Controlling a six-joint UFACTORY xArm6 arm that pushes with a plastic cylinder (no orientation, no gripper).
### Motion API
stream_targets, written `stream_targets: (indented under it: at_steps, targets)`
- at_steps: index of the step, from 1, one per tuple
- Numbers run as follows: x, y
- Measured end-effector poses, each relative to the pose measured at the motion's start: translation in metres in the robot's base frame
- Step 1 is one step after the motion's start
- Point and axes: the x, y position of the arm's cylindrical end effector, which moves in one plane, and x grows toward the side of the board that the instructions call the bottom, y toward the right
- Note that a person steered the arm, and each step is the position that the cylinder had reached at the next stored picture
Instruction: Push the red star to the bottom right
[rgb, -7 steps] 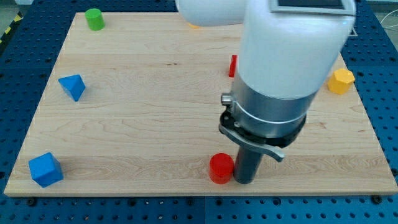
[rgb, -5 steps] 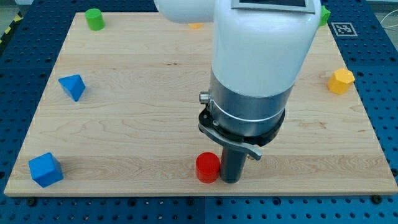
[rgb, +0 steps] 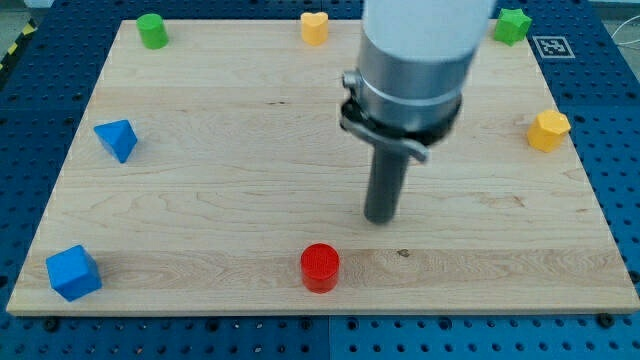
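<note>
The red star does not show in the camera view; the arm's wide body covers the upper middle of the board. My tip (rgb: 380, 219) stands on the bare wood near the board's middle, a little right of centre. A red cylinder (rgb: 320, 267) sits near the bottom edge, below and to the left of my tip, apart from it.
A green cylinder (rgb: 152, 30) is at the top left and a yellow heart (rgb: 315, 27) at the top middle. A green block (rgb: 514, 24) is at the top right, a yellow hexagon (rgb: 548, 130) at the right edge. A blue pyramid (rgb: 117, 139) and a blue cube (rgb: 73, 272) are at the left.
My tip slid the red cylinder to the left along the bottom edge, then moved up toward the board's middle, away from it. The yellow heart has come into view.
</note>
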Motion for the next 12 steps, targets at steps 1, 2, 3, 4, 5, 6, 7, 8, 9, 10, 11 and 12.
stream_targets:
  at_steps: [1,2,3,4,5,6,7,8,9,10,11,12]
  targets:
    - [-0.075,-0.037]
    - [-0.148,-0.066]
    - [-0.181,-0.055]
    - [-0.169,-0.028]
    - [-0.151,-0.027]
    - [-0.146,-0.011]
    - [-0.154,0.009]
    - [-0.152,0.034]
    - [-0.133,0.048]
    - [-0.103,0.067]
    - [-0.055,0.097]
    - [-0.006,0.146]
